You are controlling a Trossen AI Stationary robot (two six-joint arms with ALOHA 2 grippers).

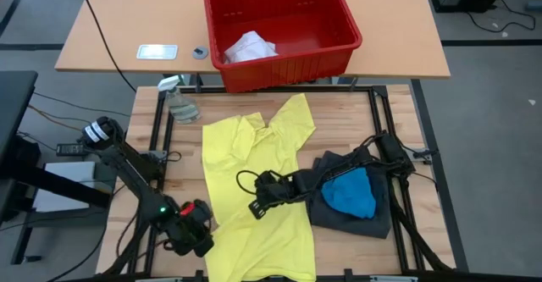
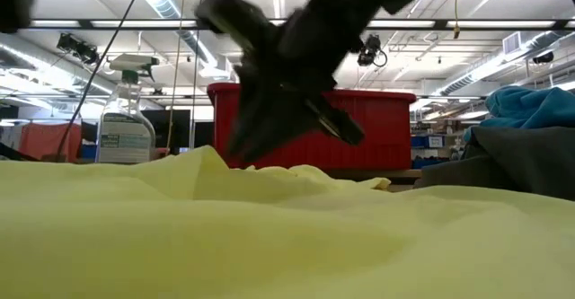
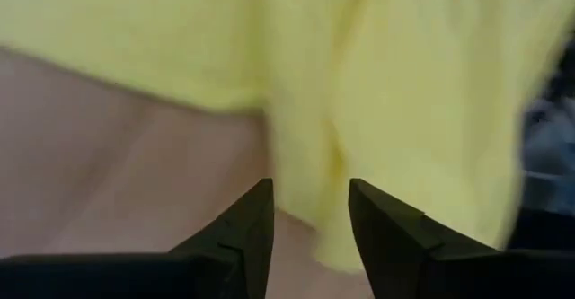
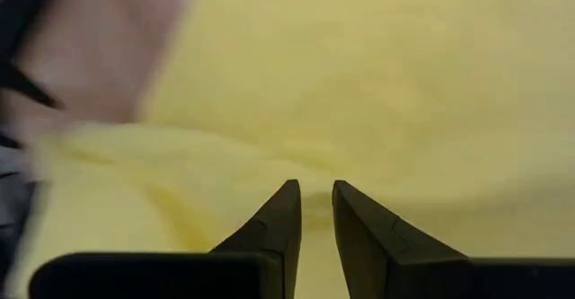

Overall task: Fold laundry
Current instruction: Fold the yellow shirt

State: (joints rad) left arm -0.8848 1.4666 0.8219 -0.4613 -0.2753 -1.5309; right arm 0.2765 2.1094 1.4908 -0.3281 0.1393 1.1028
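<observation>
On the surface the yellow shirt lies spread, unfolded. Left claw parted, empty, at its near-left edge; right claw barely parted over its middle. Folding hardly begun.

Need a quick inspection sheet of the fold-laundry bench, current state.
Surface: wooden table, bare at the far right.
Job's things: yellow shirt spread flat; bright blue piece on dark grey shorts.
Clutter: spray bottle; red basket holding white cloth.
Grippers: left gripper open at the shirt's left edge; right gripper over the shirt, narrow gap.
Cables: black cable across the rear desk.
Surroundings: grey lab floor, ceiling lights, shelving.
</observation>
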